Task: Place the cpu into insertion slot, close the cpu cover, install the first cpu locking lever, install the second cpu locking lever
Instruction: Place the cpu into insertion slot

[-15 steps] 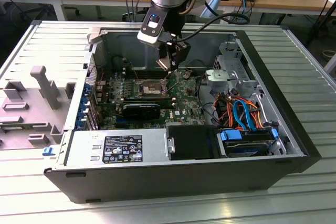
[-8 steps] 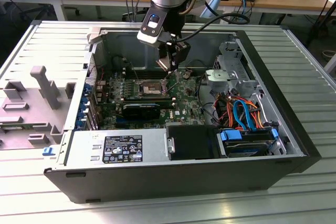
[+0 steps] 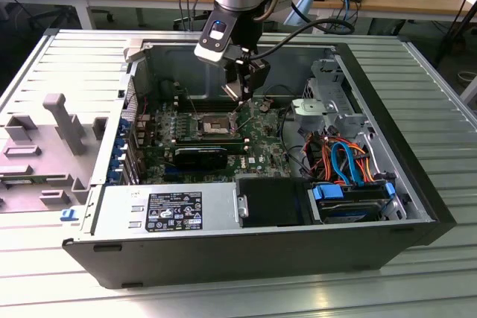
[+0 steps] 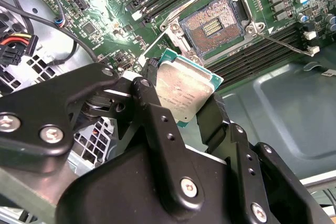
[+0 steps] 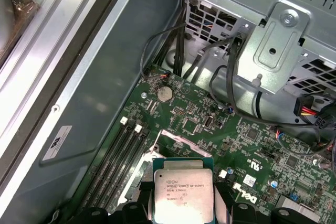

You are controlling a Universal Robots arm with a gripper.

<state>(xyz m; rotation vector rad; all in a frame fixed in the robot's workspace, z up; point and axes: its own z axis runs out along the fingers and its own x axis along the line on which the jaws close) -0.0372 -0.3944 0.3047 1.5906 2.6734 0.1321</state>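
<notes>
The cpu (image 4: 184,90) hangs above the green circuit board (image 5: 247,145), just to one side of the insertion slot (image 4: 215,24), not yet seated. Its metal top faces away from the board, which presumably keeps the contact side toward the slot. The slot's contact field lies exposed, so it can accept the chip. The gripper (image 3: 240,109) hangs inside the computer case (image 3: 261,255), near the slot. Its fingers (image 4: 151,106) are closed to the chip's width and clamp two opposite edges, leaving the top face uncovered.
</notes>
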